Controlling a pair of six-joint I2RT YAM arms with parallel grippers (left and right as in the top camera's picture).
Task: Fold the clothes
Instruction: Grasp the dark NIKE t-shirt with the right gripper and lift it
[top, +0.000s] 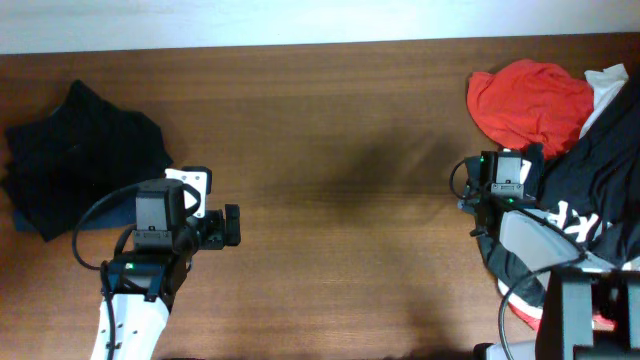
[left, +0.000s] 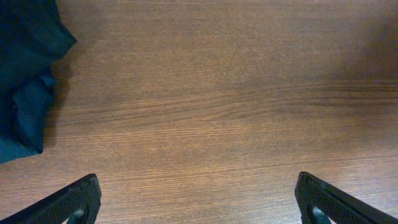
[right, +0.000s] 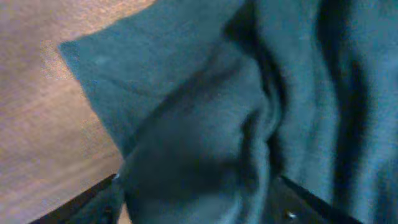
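Right up against the right wrist lens, dark cloth (right: 211, 118) fills nearly the whole frame, bunched in folds between the fingers of the right gripper (right: 199, 202). Its tips only peek in at the bottom corners. They stand apart with the cloth between them, but we cannot tell whether they pinch it or merely press into it. Only from overhead do we see where that gripper sits: at the left edge of a heap of clothes (top: 560, 150) on the right side of the table (top: 340, 120). In it we make out a black garment (top: 590, 190) with white lettering, a red garment (top: 528, 98) behind it and a white cloth (top: 608, 78) at the corner. The heap runs out of frame, and the right arm (top: 540, 250) covers its lower part. Far to the left lies a dark pile (top: 80, 150), which the left wrist view catches only as a cut-off edge. The left gripper (left: 198, 186) hangs released, fingers wide apart over the wood, near that pile.
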